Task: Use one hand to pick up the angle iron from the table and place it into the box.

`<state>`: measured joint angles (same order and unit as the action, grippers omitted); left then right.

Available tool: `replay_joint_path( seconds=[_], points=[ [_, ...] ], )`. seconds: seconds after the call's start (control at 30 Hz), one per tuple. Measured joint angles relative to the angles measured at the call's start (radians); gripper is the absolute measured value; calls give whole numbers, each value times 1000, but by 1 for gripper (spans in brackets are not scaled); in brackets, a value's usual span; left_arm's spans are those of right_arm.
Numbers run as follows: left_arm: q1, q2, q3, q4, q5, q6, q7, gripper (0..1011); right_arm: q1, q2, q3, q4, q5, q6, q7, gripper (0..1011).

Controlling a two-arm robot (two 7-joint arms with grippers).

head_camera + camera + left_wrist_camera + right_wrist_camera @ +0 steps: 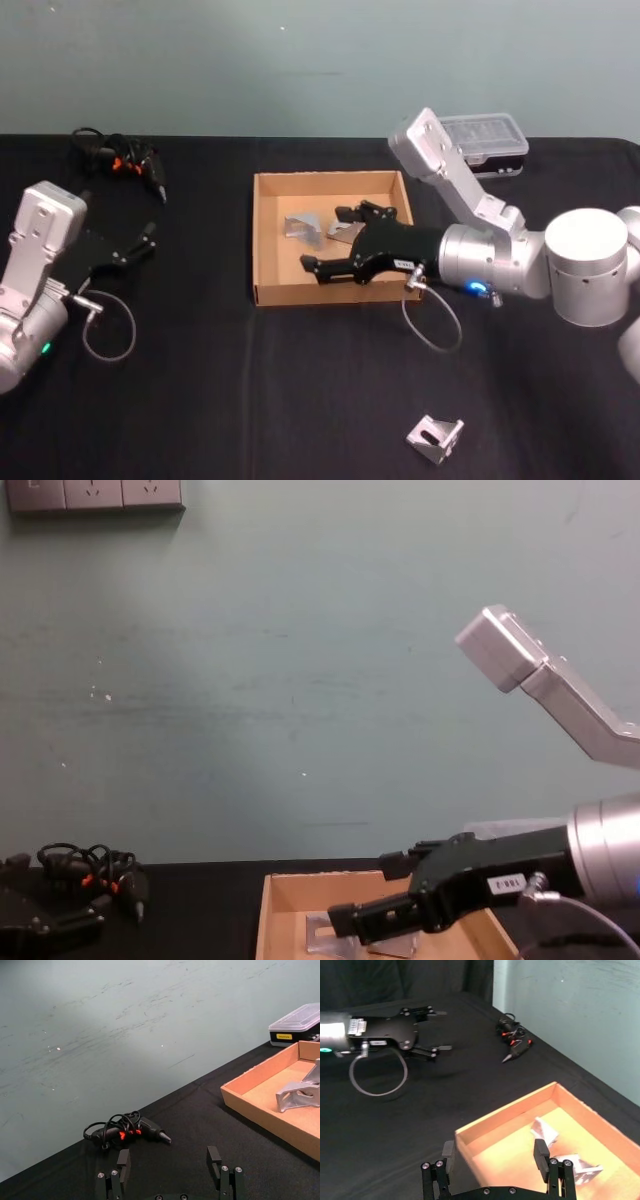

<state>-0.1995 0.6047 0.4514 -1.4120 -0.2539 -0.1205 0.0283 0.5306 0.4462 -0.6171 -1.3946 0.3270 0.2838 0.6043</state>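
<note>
One angle iron, a small silver bracket, lies on the black table near the front right. The tan cardboard box sits mid-table with two more silver brackets inside. My right gripper hovers open over the box interior, nothing between its fingers; it partly covers the second bracket. In the chest view the right gripper hangs just above the box. My left gripper hovers open at the table's left, away from the box.
A clear-lidded black plastic case stands behind the box at the back right. A black tool with a coiled cable and orange marks lies at the back left. The right arm's elbow sits above the table's right side.
</note>
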Motion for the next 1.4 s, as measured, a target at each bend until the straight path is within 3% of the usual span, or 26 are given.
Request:
replay_joint_path(
  seconds=[0.33, 0.57, 0.8, 0.97, 1.2, 1.4],
  points=[
    [0, 0, 0, 0, 0, 0, 0, 1000, -58, 64, 1, -89, 31, 23, 13, 1002],
    [0, 0, 0, 0, 0, 0, 0, 1000, -89, 90, -2, -114, 47, 5, 21, 1002],
    [0, 0, 0, 0, 0, 0, 0, 1000, -148, 97, 18, -140, 48, -50, -36, 1002],
    [0, 0, 0, 0, 0, 0, 0, 1000, -189, 89, 40, -161, 23, -82, -95, 1002],
    [0, 0, 0, 0, 0, 0, 0, 1000, -241, 82, 69, -195, -3, -96, -155, 1002],
    [0, 0, 0, 0, 0, 0, 0, 1000, -287, 97, 98, -242, -6, -82, -170, 1002]
  ],
)
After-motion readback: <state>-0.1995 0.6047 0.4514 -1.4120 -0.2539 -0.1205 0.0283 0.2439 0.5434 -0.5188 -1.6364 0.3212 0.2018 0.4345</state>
